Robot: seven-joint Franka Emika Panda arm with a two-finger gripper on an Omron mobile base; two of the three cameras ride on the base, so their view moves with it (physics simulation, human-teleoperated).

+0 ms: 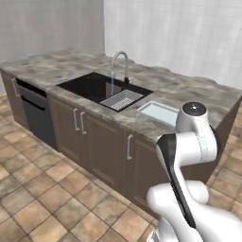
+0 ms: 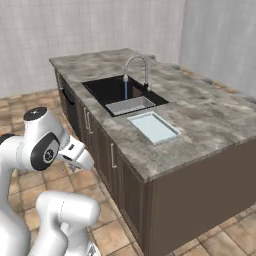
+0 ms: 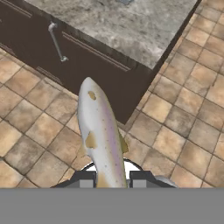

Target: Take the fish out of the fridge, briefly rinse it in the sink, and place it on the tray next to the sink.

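My gripper is shut on the fish, a slim silvery-grey body with spots. It sticks out from between the two fingertips, over the tiled floor just in front of the island's dark cabinets. The black sink is set into the stone counter, and a thin blue stream of water runs from its curved chrome tap. The pale bluish-white tray lies empty on the counter beside the sink. The fridge is out of view.
A grey perforated basket sits in the sink at the end nearest the tray. A dark dishwasher front stands at the island's left end. A cabinet handle and the counter edge lie ahead of the hand.
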